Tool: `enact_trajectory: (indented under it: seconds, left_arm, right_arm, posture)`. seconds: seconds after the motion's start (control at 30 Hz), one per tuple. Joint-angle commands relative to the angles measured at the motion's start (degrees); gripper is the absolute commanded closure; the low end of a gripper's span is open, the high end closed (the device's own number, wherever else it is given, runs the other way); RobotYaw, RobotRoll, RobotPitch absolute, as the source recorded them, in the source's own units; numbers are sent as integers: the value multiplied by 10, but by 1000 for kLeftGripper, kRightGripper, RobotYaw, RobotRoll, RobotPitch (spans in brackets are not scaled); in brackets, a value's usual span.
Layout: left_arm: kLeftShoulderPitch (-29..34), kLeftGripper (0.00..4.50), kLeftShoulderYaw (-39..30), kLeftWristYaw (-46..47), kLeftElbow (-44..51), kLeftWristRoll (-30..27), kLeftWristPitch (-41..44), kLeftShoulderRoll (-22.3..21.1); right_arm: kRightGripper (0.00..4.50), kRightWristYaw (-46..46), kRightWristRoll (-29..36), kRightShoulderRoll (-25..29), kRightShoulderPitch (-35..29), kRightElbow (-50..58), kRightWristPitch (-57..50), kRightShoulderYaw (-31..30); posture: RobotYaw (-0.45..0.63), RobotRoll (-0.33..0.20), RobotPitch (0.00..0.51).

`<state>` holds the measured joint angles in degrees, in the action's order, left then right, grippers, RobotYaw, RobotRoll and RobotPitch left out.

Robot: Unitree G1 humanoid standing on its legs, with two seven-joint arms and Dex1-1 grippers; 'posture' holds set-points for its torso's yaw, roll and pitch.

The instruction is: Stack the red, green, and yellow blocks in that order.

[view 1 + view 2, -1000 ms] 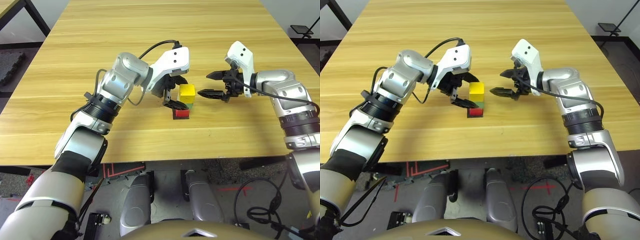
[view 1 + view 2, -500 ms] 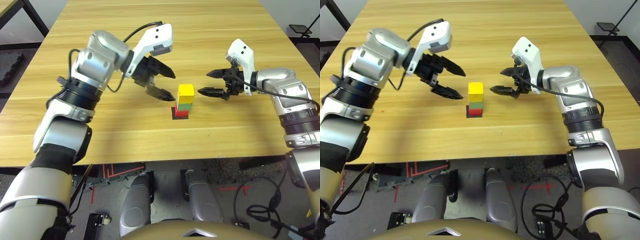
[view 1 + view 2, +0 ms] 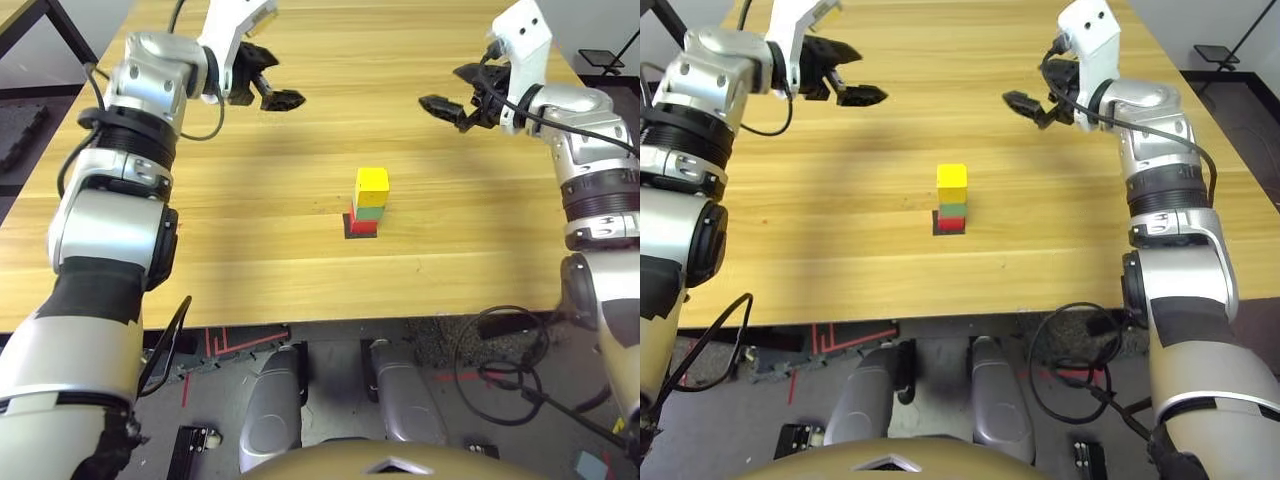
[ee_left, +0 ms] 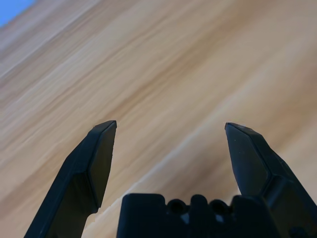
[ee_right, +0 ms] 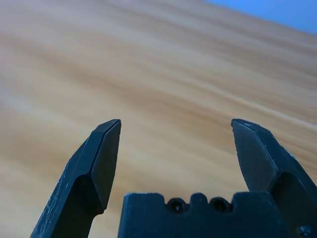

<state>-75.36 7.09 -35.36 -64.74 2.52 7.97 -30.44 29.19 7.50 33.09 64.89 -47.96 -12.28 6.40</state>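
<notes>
The three blocks stand as one upright tower at the table's middle: the red block (image 3: 364,226) at the bottom, the green block (image 3: 370,211) on it, the yellow block (image 3: 372,181) on top. The tower rests on a flat black square patch (image 3: 357,234). My left gripper (image 3: 285,78) is open and empty, raised far back and to the left of the tower. My right gripper (image 3: 443,86) is also open and empty, raised far back and to the right. In the wrist views each gripper (image 4: 171,126) (image 5: 176,123) has its fingers spread over bare wood.
The wooden table (image 3: 200,260) stretches wide around the tower on every side. Beyond its edges lie a black frame (image 3: 60,30) at the far left and dark floor (image 3: 605,60) at the far right.
Both arms have pulled up and away from the tower, the left toward the back left, the right toward the back right. The tower has stayed put, untouched.
</notes>
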Motion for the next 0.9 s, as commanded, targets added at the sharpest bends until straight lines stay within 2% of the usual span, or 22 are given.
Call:
enact_trajectory:
  seconds: [0.03,0.13,0.33,0.5,0.67,0.8,0.9]
  left_arm:
    - [12,47,-28,50,-3,-2,0,6]
    - [32,47,-50,103,17,-5,-4,6]
    - [87,47,-113,206,88,-25,13,3]
    - [197,47,-177,205,270,-89,109,8]
    - [305,47,-219,242,410,-108,150,17]
    - [349,47,-219,255,467,-111,189,33]
    - [356,47,-210,255,474,-107,201,40]
  right_arm:
    - [0,-49,1,4,11,-30,42,31]
    - [0,-94,5,16,7,-37,71,58]
    - [0,-157,3,44,-44,-10,118,92]
    - [0,-195,25,55,-122,65,121,144]
    - [0,-220,44,51,-208,148,109,183]
    - [0,-233,56,41,-250,185,79,195]
    - [0,-233,60,34,-264,197,66,193]
  posture:
    - [200,16,135]
    - [204,19,135]
    - [197,17,133]
    - [196,17,137]
    - [197,18,152]
    - [198,18,164]
    - [195,18,170]
